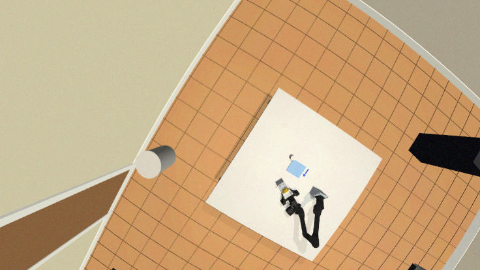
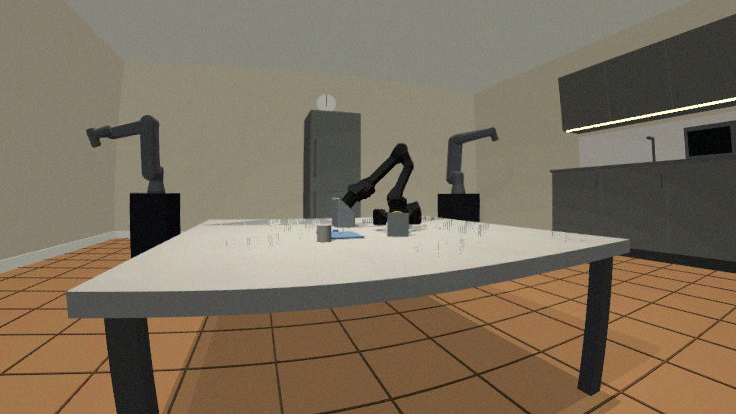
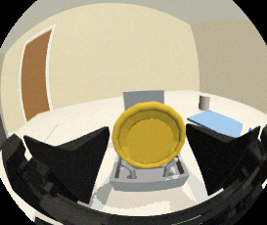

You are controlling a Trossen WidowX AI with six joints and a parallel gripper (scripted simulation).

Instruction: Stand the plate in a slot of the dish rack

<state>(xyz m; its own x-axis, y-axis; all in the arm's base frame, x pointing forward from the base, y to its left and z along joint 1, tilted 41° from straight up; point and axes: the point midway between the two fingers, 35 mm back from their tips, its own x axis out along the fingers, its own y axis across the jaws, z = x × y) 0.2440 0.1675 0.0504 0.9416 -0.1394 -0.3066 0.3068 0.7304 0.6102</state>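
Note:
The yellow plate point(image 1: 285, 190) point(image 3: 150, 139) stands on edge, its round face toward the wrist camera. Its lower rim sits low in the grey dish rack point(image 1: 279, 182) point(image 2: 397, 224) point(image 3: 150, 185), behind two short rails that show in the wrist view. In the exterior view only a yellow sliver shows above the rack's end panel. My gripper point(image 1: 289, 195) point(image 3: 149, 129) is open, its black fingers on either side of the plate with thin gaps at the rim. Exactly which slot holds the lower rim cannot be told.
A blue square mat point(image 1: 295, 168) point(image 2: 350, 234) point(image 3: 218, 121) lies beside the rack, with a grey cup point(image 1: 291, 156) point(image 2: 324, 233) point(image 3: 204, 102) at its far corner. A small blue item point(image 1: 306, 172) lies near it. A slanted grey block point(image 1: 317, 192) point(image 2: 343, 214) stands at the arm's base.

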